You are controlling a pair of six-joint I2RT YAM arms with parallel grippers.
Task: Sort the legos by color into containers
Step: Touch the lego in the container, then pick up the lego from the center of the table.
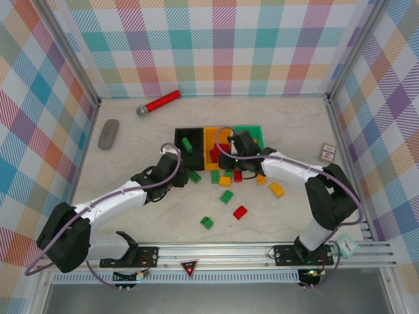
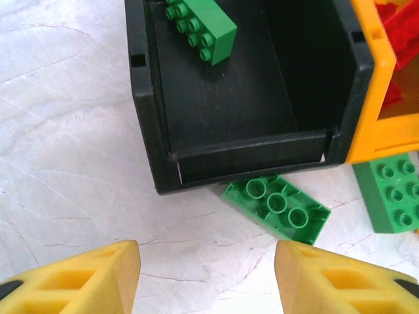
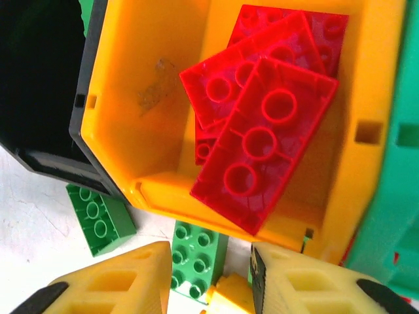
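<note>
Hovering left gripper (image 2: pixel 206 250): your yellow fingers (image 2: pixel 98 278) stand well apart with nothing between them, just short of the black bin (image 2: pixel 147 118).
Right gripper (image 3: pixel 211 252): you have a narrow gap between its fingers, and nothing is held; it sits at the near rim of the orange bin (image 3: pixel 157 65).
Writing: you can read none; the print on the small card (image 1: pixel 328 152) by the right wall is too small.
Black bin: it holds one green brick (image 2: pixel 203 26), on its side, at the far end.
Orange bin: several red bricks (image 3: pixel 265 140) are piled inside; the top one lies tilted, underside up, showing three round tubes.
Green bin (image 3: pixel 393 196): it touches the orange bin; its contents are hidden from you.
Loose legos: an upturned green brick (image 2: pixel 278 209) touches the black bin's near wall. A studs-up green brick (image 2: pixel 393 193) sits before the orange bin, with a yellow-orange brick (image 3: pixel 229 294) beside it. A loose red brick (image 1: pixel 240 212), a loose green brick (image 1: pixel 207 222) and a loose yellow-orange brick (image 1: pixel 277 190) lie scattered nearer the arm bases.
</note>
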